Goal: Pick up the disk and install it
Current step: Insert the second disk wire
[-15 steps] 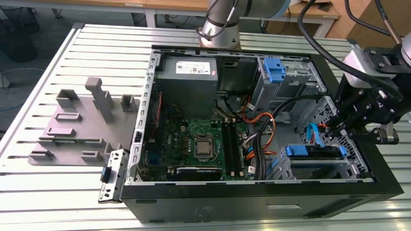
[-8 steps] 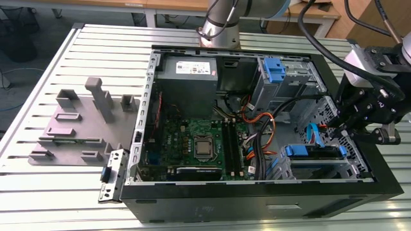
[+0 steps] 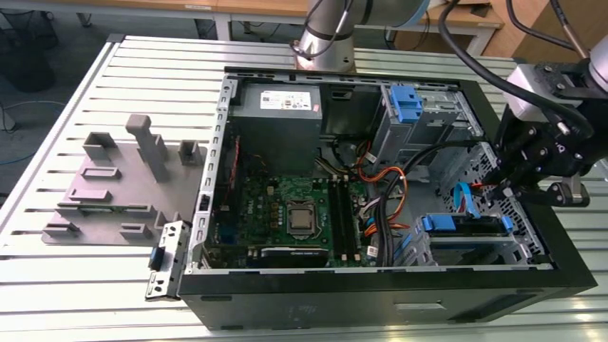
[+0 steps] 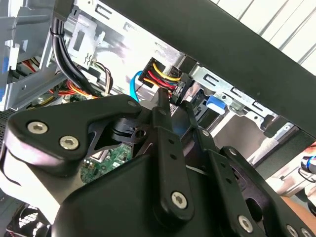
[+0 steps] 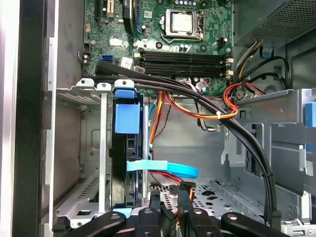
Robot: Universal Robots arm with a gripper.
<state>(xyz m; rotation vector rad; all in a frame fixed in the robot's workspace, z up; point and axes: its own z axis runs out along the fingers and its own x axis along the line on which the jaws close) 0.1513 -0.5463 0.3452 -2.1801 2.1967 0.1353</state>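
- A big silver table (image 3: 95,285) with long grooves is holding everything up.
- A black computer case (image 3: 380,306) is lying open on the table, so all its insides are showing.
- A grey plastic tray (image 3: 105,185) with bumps and posts is sitting on the table, on the exterior view's left of the case.
- A grey power box (image 3: 285,103) is sitting in the far corner inside the case.
- A green board (image 3: 275,192) is lying flat on the case floor, and it is showing in the first wrist view (image 5: 163,24) too.
- The black gripper (image 3: 517,191) is hanging over the metal drive cage on the exterior view's right side of the case. It is showing in both wrist views (image 4: 173,106) (image 5: 170,205). It is partly shut, but I cannot tell if it is clamped on something.
- The disk (image 3: 465,226) is sitting inside the metal cage near the front of the case, in its blue frame (the blue part is the easiest bit to spot). In the first wrist view it (image 5: 126,121) is standing between the cage's metal walls.
- Thick black cables (image 5: 197,96) are running across the cage.
- A thin blue cable (image 5: 168,168) is curling just beside the disk.
- A black plug (image 4: 165,79) with red and yellow wires is sitting right at the gripper's tip.
- A small silver bracket (image 3: 164,260) with a blue tab is leaning at the case's outside corner.
- A shiny square chip (image 5: 185,22) is sitting on the green board.
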